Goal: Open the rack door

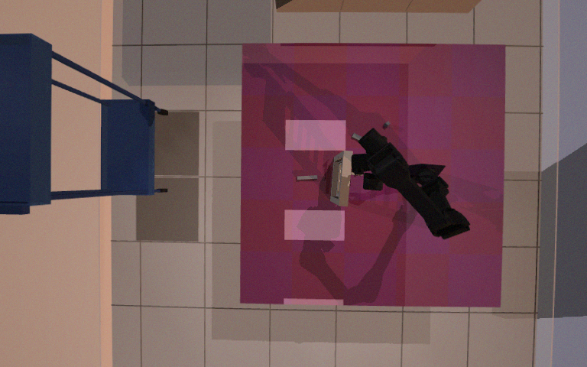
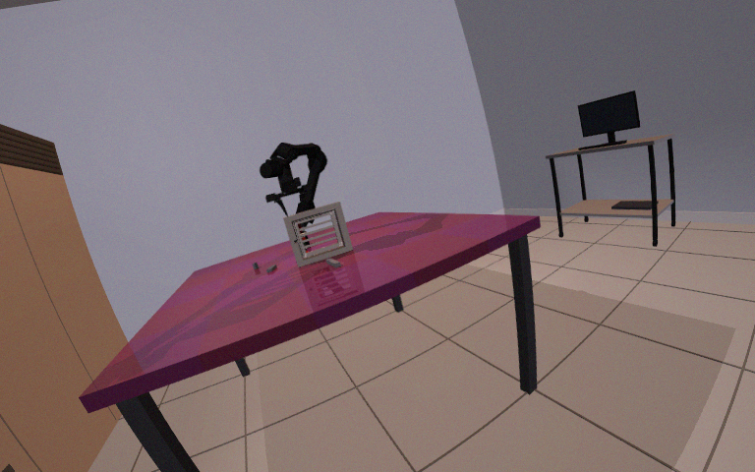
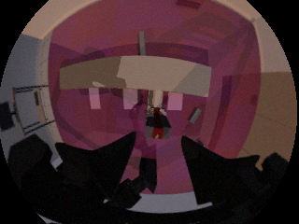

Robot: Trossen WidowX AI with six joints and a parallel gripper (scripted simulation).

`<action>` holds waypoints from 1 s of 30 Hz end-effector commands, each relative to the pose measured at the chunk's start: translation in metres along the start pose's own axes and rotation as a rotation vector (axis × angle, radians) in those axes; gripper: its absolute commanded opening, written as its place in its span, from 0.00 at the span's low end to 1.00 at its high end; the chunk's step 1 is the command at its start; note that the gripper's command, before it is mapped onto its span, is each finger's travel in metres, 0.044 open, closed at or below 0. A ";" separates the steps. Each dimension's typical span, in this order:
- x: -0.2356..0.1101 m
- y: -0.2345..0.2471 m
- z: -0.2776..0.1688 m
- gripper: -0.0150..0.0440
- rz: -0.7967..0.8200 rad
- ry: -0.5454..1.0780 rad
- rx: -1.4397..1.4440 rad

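The pale grey frame (image 1: pixel 345 178) (image 2: pixel 347 241) (image 3: pixel 187 77) stands upright on the magenta table (image 1: pixel 467 267) (image 2: pixel 211 311). Pale horizontal bars show across its opening in the exterior view; the door's exact angle is hard to tell. On the arm's side, a dark piece with a red strip (image 3: pixel 158 125), seemingly the handle, sticks out in the wrist view. Its turn cannot be judged. My gripper (image 1: pixel 362 173) (image 3: pixel 159 137) is open above the arm's side of the frame. The handle piece shows beyond the gap between its fingers, and nothing is held. The arm hides part of this area in the top view.
A thin grey bar (image 1: pixel 306 177) (image 2: pixel 332 263) (image 3: pixel 142 43) lies on the frame's far side from the arm. A small grey block (image 1: pixel 357 136) (image 2: pixel 271 267) (image 3: pixel 194 115) and a smaller cylinder-like piece (image 1: pixel 386 125) (image 2: pixel 256 266) lie to one side of the frame.
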State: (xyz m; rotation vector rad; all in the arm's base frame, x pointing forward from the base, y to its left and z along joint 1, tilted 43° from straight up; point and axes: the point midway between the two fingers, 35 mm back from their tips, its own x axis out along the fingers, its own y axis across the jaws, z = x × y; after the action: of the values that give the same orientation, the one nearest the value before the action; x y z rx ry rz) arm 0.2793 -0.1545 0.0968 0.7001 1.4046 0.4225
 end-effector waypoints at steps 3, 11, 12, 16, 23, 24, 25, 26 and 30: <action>0.009 0.000 0.001 0.76 0.003 -0.005 0.004; 0.022 0.000 0.001 0.76 0.004 -0.005 0.004; 0.024 0.000 0.001 0.76 0.004 -0.005 0.004; 0.031 0.000 0.001 0.76 0.004 -0.005 0.003; 0.042 0.001 0.001 0.76 0.005 -0.005 0.003; 0.044 0.001 0.001 0.76 0.005 -0.005 0.003; 0.045 0.001 0.000 0.76 0.005 -0.005 0.003; 0.047 0.001 0.000 0.76 0.005 -0.005 0.003; 0.053 0.001 0.000 0.76 0.006 -0.005 0.003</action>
State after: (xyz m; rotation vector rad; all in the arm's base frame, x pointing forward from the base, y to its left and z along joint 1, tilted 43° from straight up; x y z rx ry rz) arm 0.2864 -0.1222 0.0609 0.7013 1.4033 0.4243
